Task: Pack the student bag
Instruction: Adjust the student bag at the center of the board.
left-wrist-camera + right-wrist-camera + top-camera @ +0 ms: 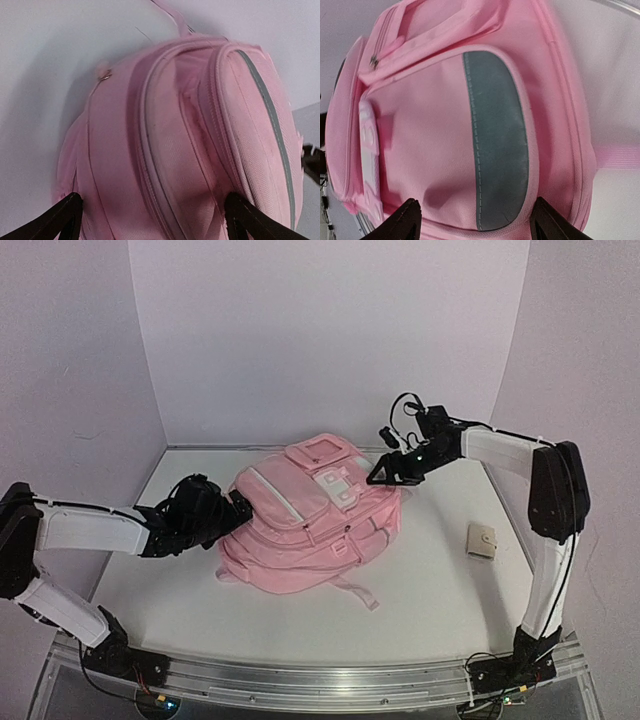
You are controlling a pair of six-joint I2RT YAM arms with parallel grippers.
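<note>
The pink student bag (310, 530) lies front-up in the middle of the white table, with its white patch (335, 483) facing up. My left gripper (240, 508) is open at the bag's left side. In the left wrist view (155, 222) its jaws stand wide, with the bag's zipped seams (170, 130) filling the space between the fingertips (65, 217). My right gripper (380, 478) is open just above the bag's far right corner. In the right wrist view (476, 225) it straddles a pocket (430, 125) with a grey strip (497, 135). Neither gripper holds anything.
A small beige wallet-like case (483, 540) lies on the table to the right of the bag. A pale strap (355, 592) trails from the bag's near side. White walls close in the back and both sides. A metal zip ring (105, 76) shows on the bag's edge.
</note>
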